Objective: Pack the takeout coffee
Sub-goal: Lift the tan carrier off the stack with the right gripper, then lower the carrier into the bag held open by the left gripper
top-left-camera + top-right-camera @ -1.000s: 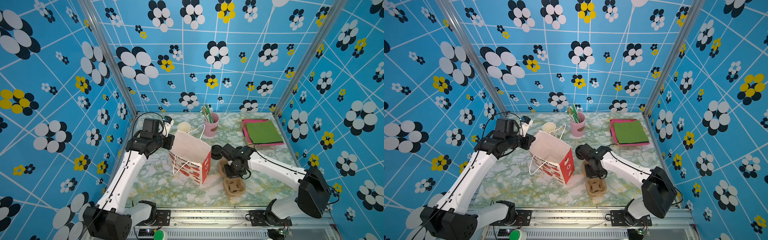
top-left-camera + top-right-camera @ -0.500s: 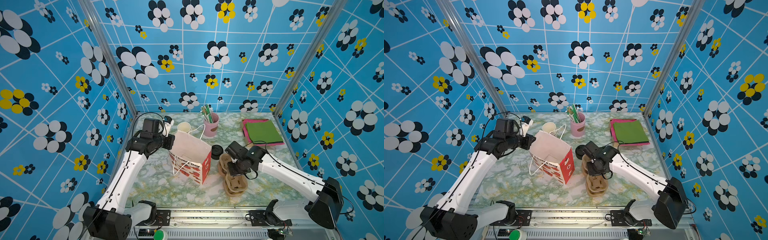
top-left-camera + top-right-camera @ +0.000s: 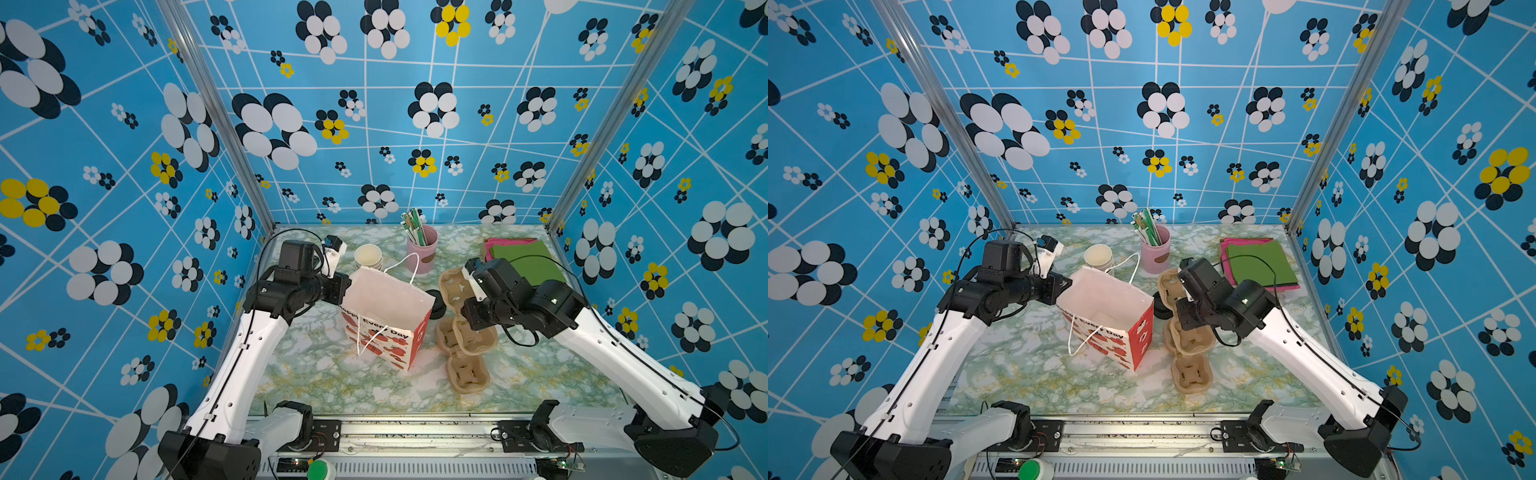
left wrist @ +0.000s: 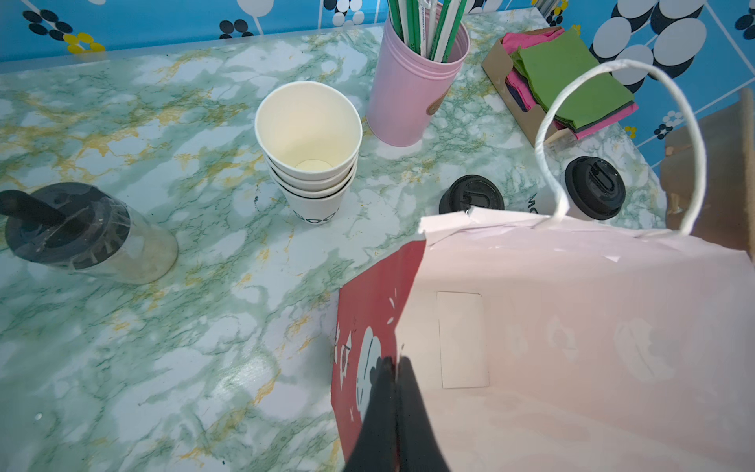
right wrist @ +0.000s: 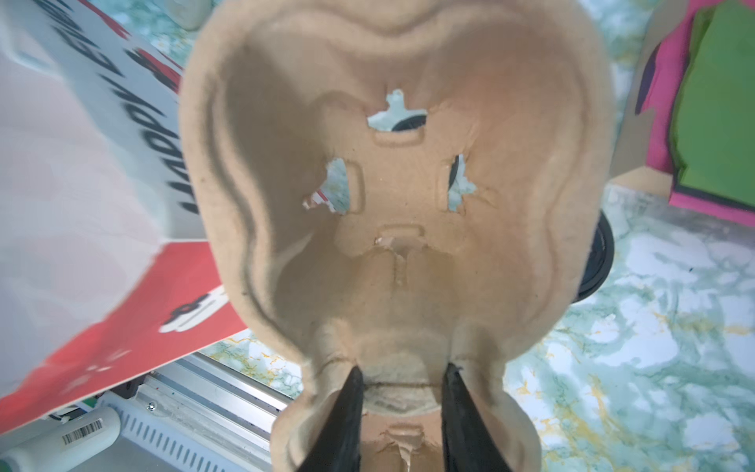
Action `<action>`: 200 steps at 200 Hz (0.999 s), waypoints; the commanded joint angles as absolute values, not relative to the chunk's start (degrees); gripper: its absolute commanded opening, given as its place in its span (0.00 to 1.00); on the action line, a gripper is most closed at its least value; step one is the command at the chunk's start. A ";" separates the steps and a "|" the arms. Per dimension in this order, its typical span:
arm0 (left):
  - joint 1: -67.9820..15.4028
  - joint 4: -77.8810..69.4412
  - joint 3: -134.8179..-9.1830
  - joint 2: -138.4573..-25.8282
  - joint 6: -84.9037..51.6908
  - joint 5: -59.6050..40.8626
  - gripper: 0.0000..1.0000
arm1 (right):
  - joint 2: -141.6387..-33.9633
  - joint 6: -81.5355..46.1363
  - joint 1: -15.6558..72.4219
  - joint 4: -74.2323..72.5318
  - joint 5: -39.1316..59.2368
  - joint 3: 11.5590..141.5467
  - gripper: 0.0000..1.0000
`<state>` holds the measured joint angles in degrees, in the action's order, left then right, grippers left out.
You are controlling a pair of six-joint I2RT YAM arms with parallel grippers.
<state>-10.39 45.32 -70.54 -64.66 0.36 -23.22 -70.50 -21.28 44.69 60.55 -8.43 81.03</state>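
Observation:
The takeout coffee, a white cup with a black lid, stands behind the paper bag in the left wrist view. In both top views the red-and-white bag stands open at the table's middle. My left gripper is shut on the bag's rim at its left side. My right gripper is shut on the middle ridge of a brown pulp cup carrier, held tilted above the table just right of the bag.
More carriers lie stacked under the held one. A stack of lidless cups, a pile of lids, a pink straw cup and a napkin box line the back. A clear lidded cup lies far left.
My right arm has lifted the carrier off the stack and tilted it up, toward the back. My left gripper has kept its hold on the bag's rim.

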 commanded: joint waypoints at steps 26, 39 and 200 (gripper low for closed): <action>-7.34 51.53 -72.22 -62.66 -1.30 -29.25 0.00 | -70.97 -12.20 44.44 56.28 -3.37 90.90 0.25; -6.51 51.94 -72.12 -62.52 -1.41 -30.33 0.00 | -72.61 -10.50 44.56 54.95 -1.01 94.73 0.26; -4.15 49.46 -70.01 -61.61 -2.20 -31.82 0.00 | -95.36 -2.46 57.58 47.39 6.44 117.58 0.27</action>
